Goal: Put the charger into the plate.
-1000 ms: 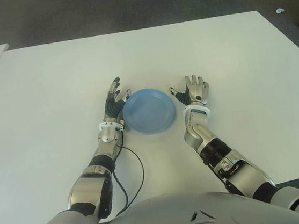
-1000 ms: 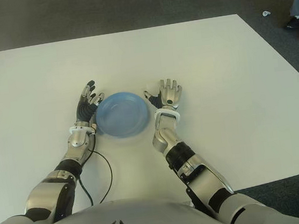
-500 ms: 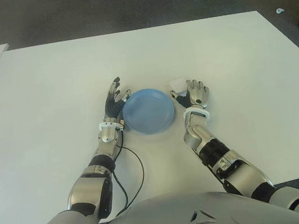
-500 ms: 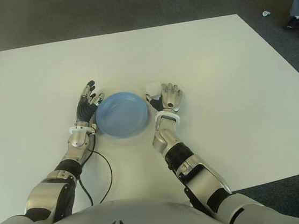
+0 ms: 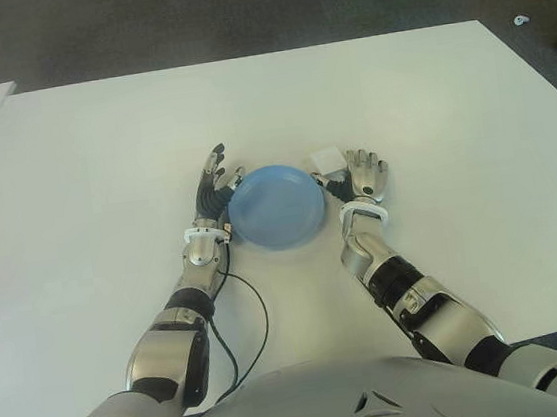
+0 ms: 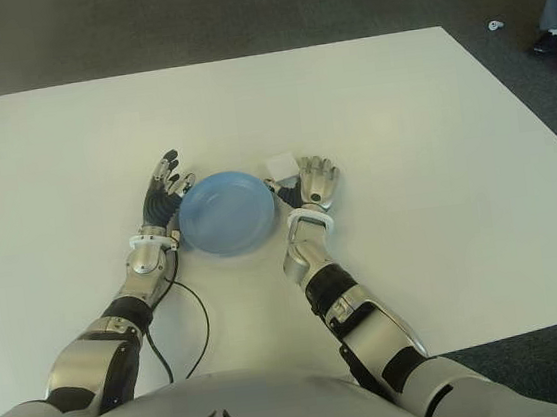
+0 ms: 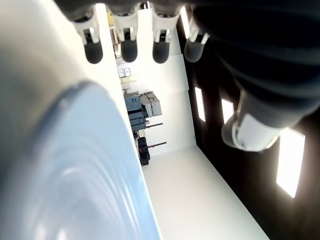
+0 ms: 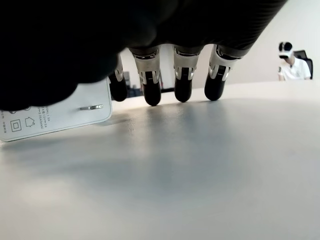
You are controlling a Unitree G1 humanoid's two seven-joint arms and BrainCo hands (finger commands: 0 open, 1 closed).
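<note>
Left hand point(image 5: 217, 183) sits at the left rim of the blue plate point(image 5: 276, 207), fingers spread and holding nothing; in its wrist view the four fingertips point(image 7: 128, 49) reach out beyond the plate's edge. A black cable point(image 5: 254, 322) loops on the white table point(image 5: 102, 158) beside the left forearm. Just past the plate's right rim lies the white charger point(image 5: 326, 157), on the table and outside the plate. Right hand point(image 5: 363, 175) is right of the plate with the charger at its thumb side; whether it touches is unclear. Its fingers point(image 8: 183, 85) are extended, tips down at the tabletop, gripping nothing. A seated person point(image 8: 292, 64) shows far behind
</note>
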